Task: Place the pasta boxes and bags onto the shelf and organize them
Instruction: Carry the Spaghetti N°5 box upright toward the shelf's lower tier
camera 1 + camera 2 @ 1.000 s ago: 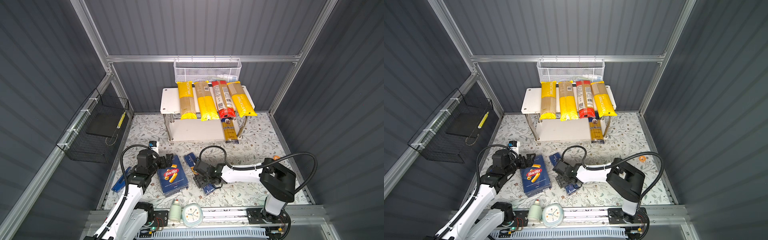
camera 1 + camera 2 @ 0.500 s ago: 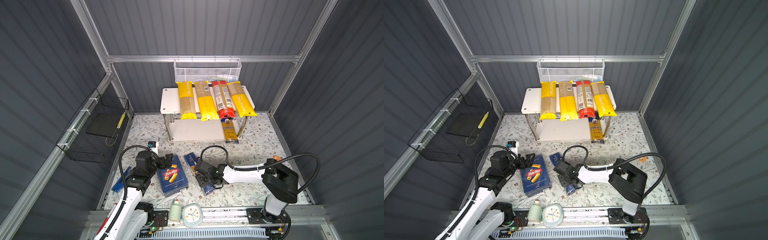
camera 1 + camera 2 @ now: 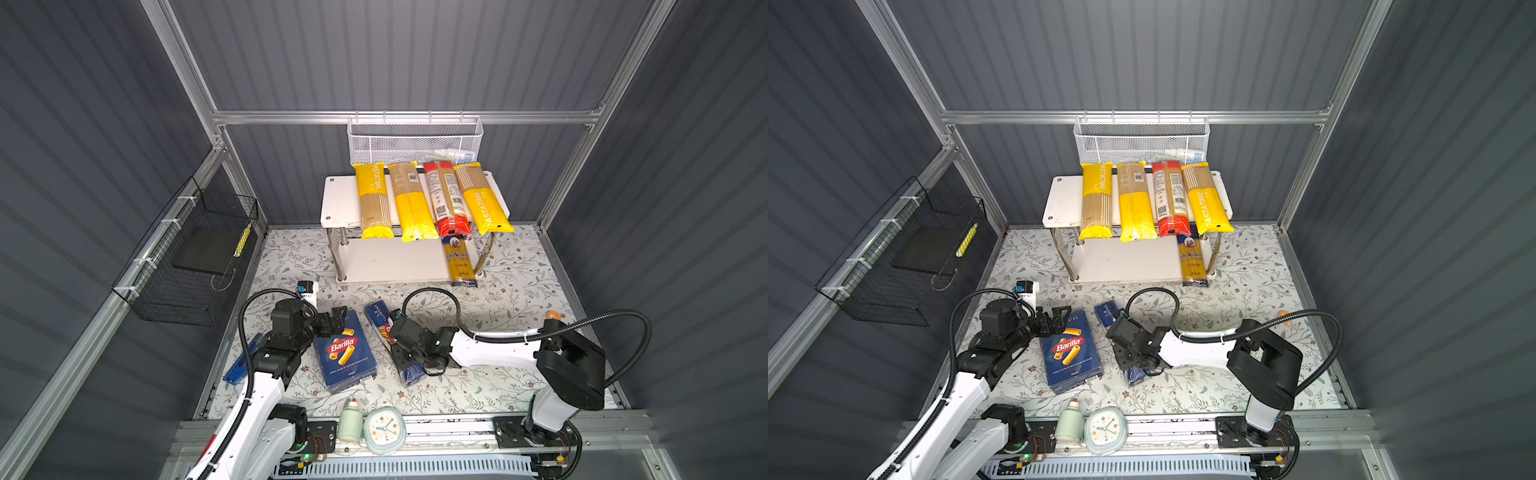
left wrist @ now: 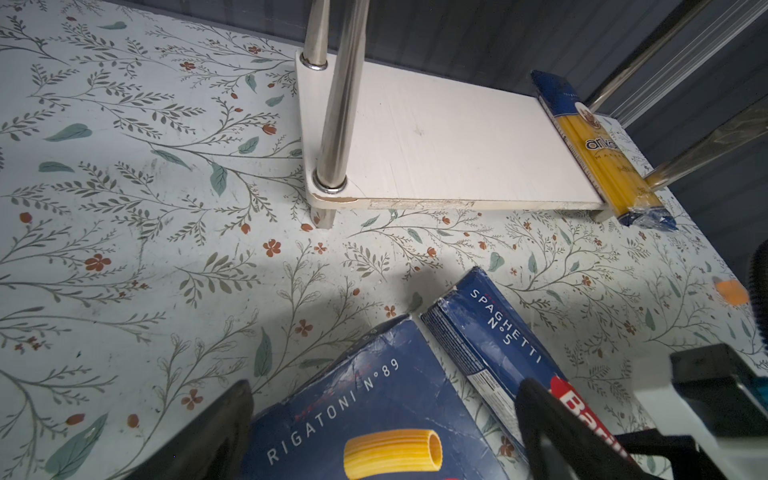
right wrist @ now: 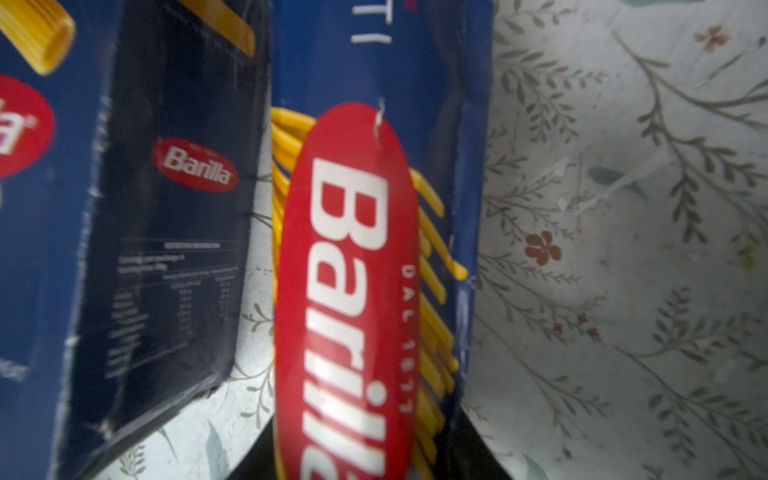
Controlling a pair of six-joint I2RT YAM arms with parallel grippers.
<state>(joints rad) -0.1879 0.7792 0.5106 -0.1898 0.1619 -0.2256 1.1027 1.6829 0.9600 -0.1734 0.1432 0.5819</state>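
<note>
Toward 6 o'clock on the desk (image 3: pixel 498 299), the rigatoni box (image 3: pixel 345 353) is seen lying flat, with the left hand (image 3: pixel 334 320) spread wide open over its far edge. At its 3 o'clock the spaghetti box (image 3: pixel 378 316) is straddled by the right hand (image 3: pixel 400 348); whether it is gripped cannot be told. At 12 o'clock the shelf (image 3: pixel 338 199) is loaded with the yellow bags (image 3: pixel 411 208) and the red bag (image 3: pixel 446 199) on top and the ankara bag (image 3: pixel 459 262) below. Only the two boxes are judged left.

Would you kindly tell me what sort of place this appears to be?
Probably a robot test cell mocked up as a pantry corner: grey ribbed wall panels on an aluminium frame, a floral table cover, and a white two-tier shelf carrying spaghetti bags.
</note>
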